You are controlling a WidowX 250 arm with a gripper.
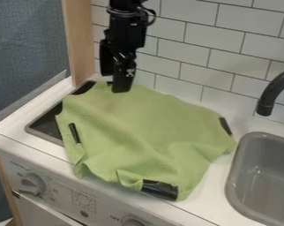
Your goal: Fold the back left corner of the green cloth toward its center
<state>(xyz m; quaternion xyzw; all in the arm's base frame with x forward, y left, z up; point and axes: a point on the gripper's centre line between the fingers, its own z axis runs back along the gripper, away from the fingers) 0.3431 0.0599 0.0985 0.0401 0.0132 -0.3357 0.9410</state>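
Note:
The black gripper (117, 84) hangs at the upper left, in front of the tiled wall, with its lower end at the back edge of a green cloth (144, 119). Whether it touches the cloth is hard to tell. The cloth lies spread and wrinkled over the dark stove top (45, 126), covering most of it, and its front drapes in folds toward the counter edge. Dark parts show around it: a slim black piece (74, 133) at the left, a black piece (161, 189) under the front fold and another (226, 126) at the right.
At the right stands a grey sink (241, 165) with a black faucet (265, 106) above it. A wooden post (80, 39) rises at the back left beside the gripper. White wall tiles (185, 57) bound the back. Stove knobs (32, 184) sit on the front panel.

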